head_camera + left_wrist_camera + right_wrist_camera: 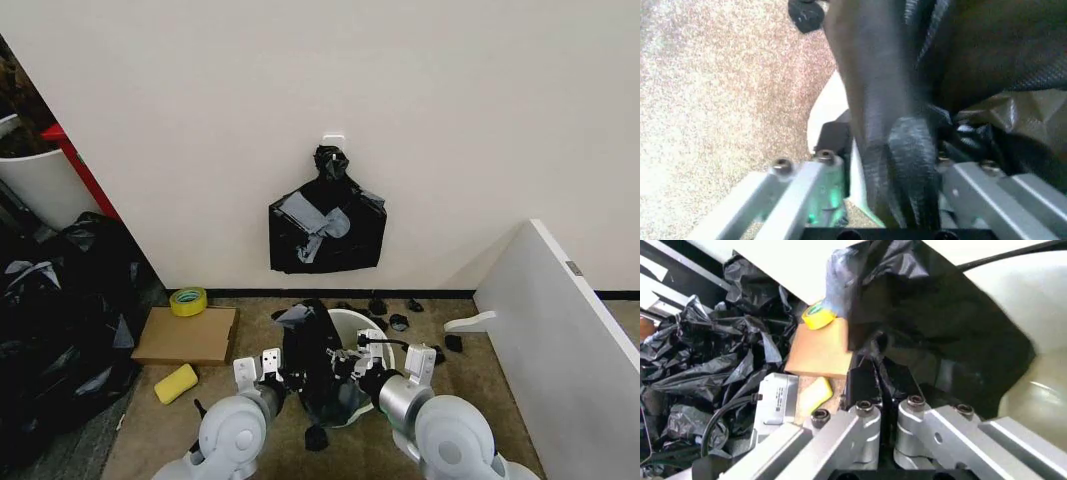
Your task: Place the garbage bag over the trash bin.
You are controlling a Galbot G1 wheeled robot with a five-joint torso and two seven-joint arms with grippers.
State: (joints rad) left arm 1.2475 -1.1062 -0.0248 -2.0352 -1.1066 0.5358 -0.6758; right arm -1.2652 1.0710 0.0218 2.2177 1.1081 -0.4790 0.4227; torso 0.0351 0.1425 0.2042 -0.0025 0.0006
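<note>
**A:** Where do we stand? On the speckled carpet [250, 440], near the wall, we have the trash bin [352, 322], a round cream-white bucket with smooth walls and a wide rim. The garbage bag [312, 362] is draped over its near-left side, thin, glossy and wrinkled.

**B:** Both our arms are at it. Our left gripper [897, 150] has its fingers closing around a fold of the film at the bin's left rim. Our right gripper [879, 377] is pinching the bag's edge, just inside the bin's mouth.

**A:** So we judge the step is stretching the opening over the rim. To do it well, we should pull the two pinched edges apart evenly, lift them clear of the lip, then bring them down outside the wall. The film looks slippery and tears easily, so a steady pull suits it.

**B:** And the light bucket may tip or slide on the carpet if we drag sideways.

**A:** Smaller things nearby: a flat cardboard box [186, 335], a yellow tape roll [187, 300] on its far corner, a yellow sponge [176, 383].
</note>
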